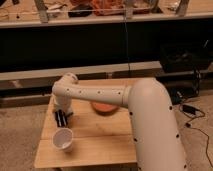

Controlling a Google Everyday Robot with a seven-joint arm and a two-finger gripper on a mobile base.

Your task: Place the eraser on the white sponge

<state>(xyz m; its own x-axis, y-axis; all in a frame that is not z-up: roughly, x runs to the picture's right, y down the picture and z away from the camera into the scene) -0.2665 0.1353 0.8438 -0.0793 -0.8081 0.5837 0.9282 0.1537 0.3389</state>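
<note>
My gripper [61, 119] hangs at the left side of the small wooden table [100, 142], close above its top, at the end of the white arm [95, 93] that reaches in from the right. I cannot make out an eraser or a white sponge; either may be hidden under the arm or the gripper. A white paper cup [63, 139] stands upright on the table just in front of the gripper, apart from it.
A flat orange dish-like object [103, 108] lies at the table's middle, partly under the arm. A dark bench and shelving run behind the table. Cables and a black box [189, 108] lie on the floor at the right.
</note>
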